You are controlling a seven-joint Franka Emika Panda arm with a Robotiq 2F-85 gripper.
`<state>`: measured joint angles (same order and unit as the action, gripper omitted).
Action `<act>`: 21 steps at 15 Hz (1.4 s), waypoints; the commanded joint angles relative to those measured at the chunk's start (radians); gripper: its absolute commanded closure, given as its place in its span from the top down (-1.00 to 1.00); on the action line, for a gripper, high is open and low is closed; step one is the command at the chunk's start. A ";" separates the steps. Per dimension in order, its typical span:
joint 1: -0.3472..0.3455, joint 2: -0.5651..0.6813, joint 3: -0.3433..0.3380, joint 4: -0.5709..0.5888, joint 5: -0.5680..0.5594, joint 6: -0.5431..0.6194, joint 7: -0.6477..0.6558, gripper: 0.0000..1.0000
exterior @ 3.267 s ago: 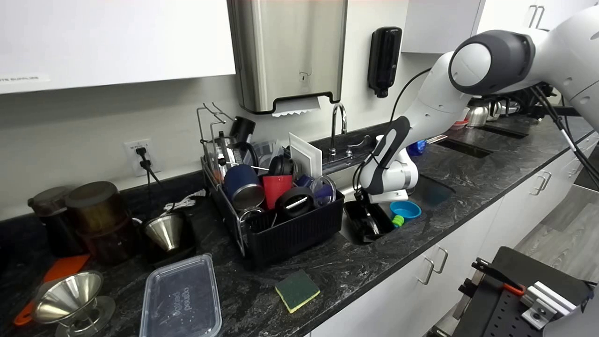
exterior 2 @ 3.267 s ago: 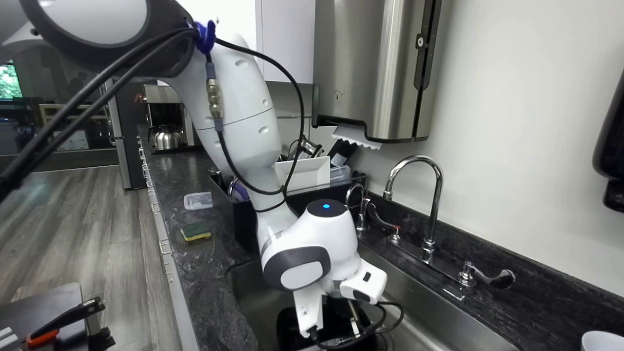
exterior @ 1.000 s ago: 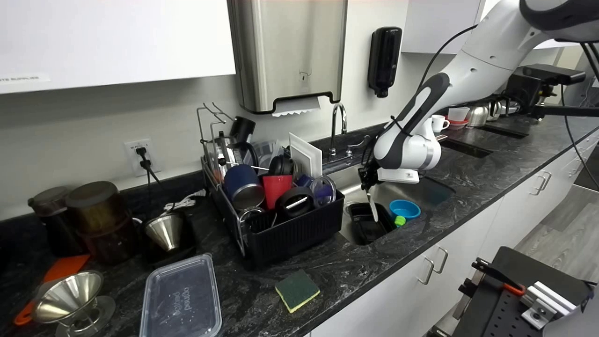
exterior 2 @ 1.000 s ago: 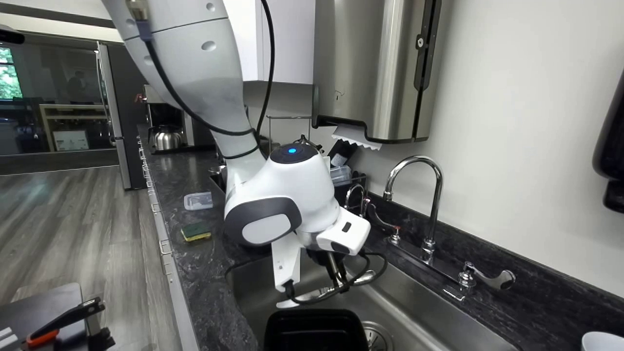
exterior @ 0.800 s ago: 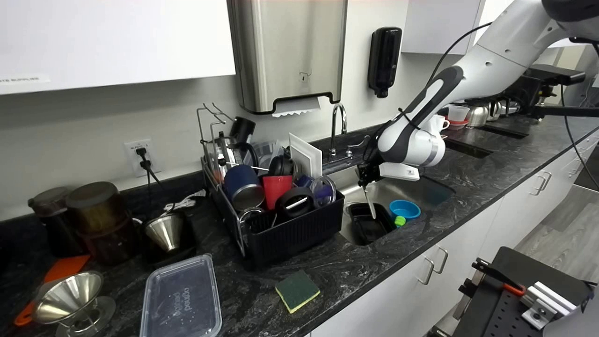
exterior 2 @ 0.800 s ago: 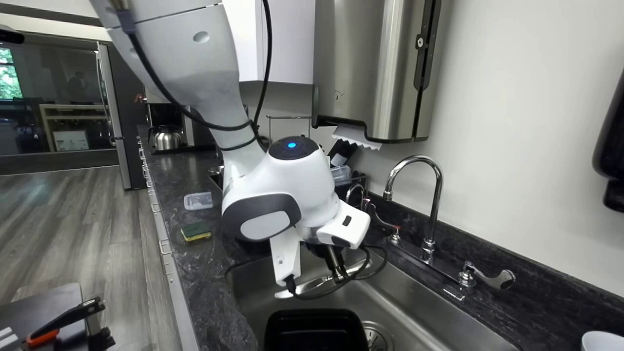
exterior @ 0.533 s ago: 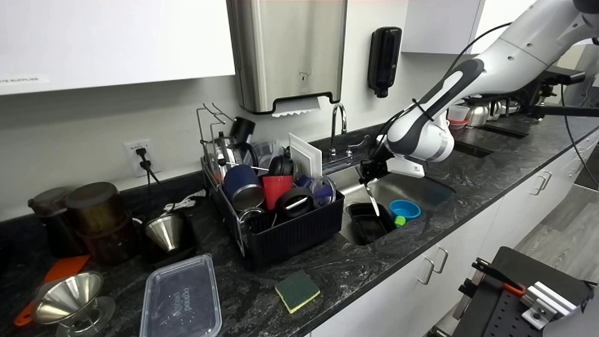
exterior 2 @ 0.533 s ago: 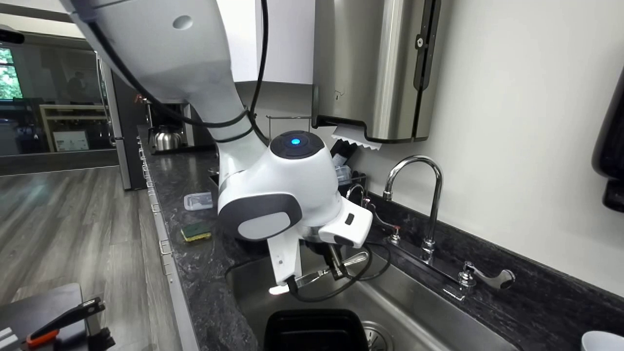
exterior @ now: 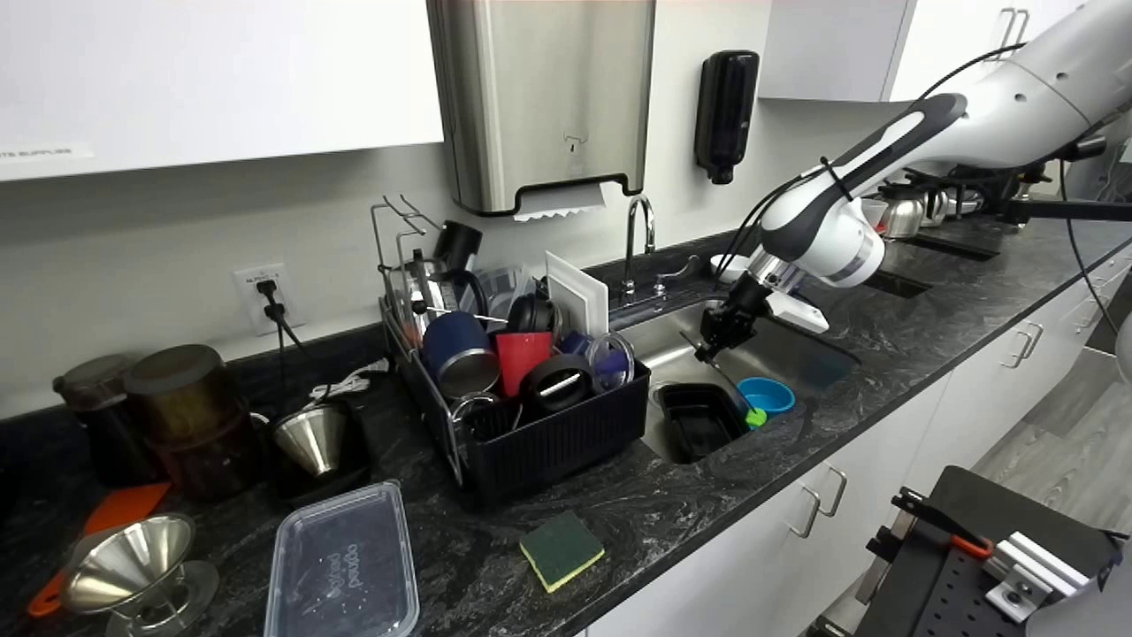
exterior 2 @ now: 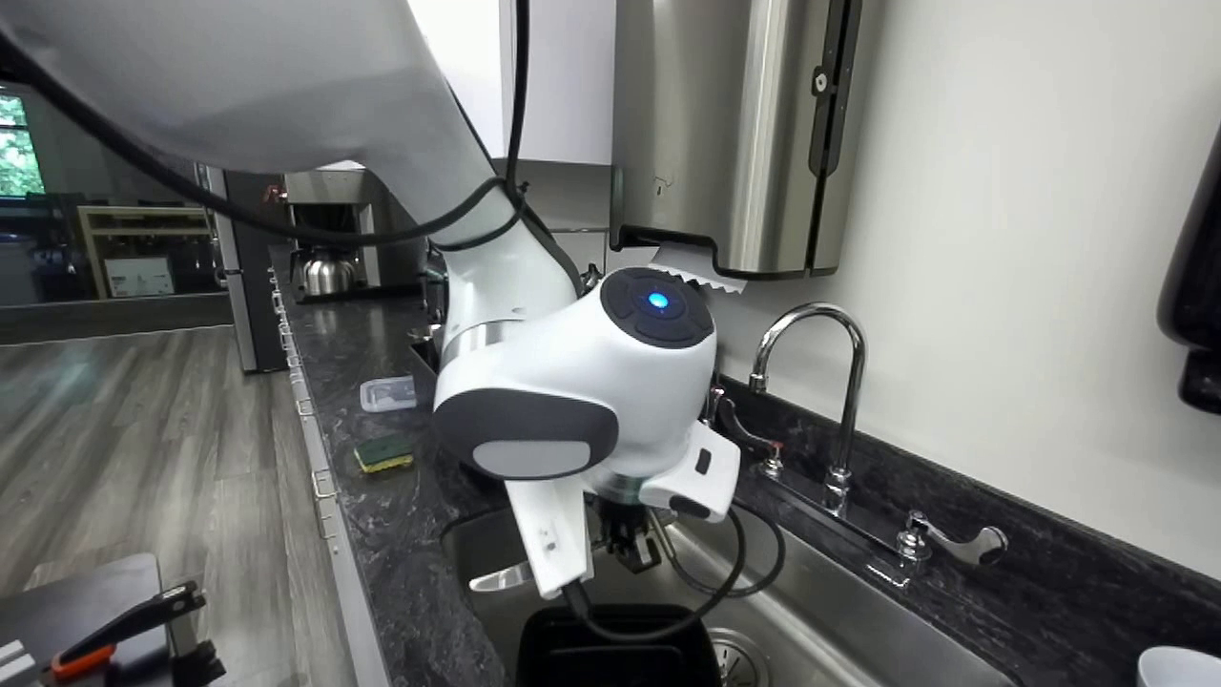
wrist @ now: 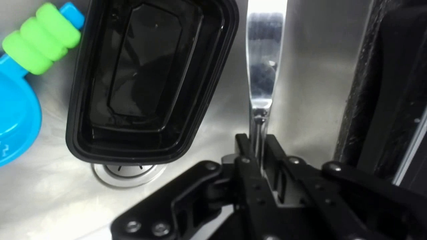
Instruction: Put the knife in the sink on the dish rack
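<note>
The knife, shiny metal, lies along the gap of my gripper, which is shut on its narrow grooved part. In the wrist view its blade points away from the fingers. In an exterior view the gripper is above the sink, and the knife slants down toward the front. The blade tip of the knife shows beside the wrist in an exterior view. The black dish rack, packed with dishes, stands on the counter beside the sink, apart from the gripper.
A black plastic tub sits in the sink under the knife's side, next to a blue bowl with a green grip. The faucet rises behind the sink. A sponge and a clear container lie on the counter.
The gripper has risen out of the black tub with the knife. Over the last second it has shifted away from the dish rack and turned, tilting the wrist.
</note>
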<state>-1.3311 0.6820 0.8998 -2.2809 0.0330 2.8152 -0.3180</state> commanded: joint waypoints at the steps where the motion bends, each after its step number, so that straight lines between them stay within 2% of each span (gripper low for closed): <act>1: -0.022 0.003 0.011 0.038 0.066 -0.162 -0.107 -0.93; 5: -0.004 0.010 -0.010 0.114 0.142 -0.446 -0.260 -0.93; 10: 0.072 -0.004 -0.098 0.210 0.200 -0.766 -0.477 -0.93; 12: 0.127 -0.009 -0.159 0.252 0.218 -0.892 -0.552 -0.93; 14: 0.195 -0.029 -0.233 0.271 0.254 -0.942 -0.589 -0.93; 19: 0.386 0.018 -0.423 0.429 0.301 -1.279 -0.794 -0.93; 21: 0.473 0.022 -0.509 0.479 0.315 -1.377 -0.868 -0.93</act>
<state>-0.9794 0.6884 0.5100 -1.8872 0.3175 1.5754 -1.0841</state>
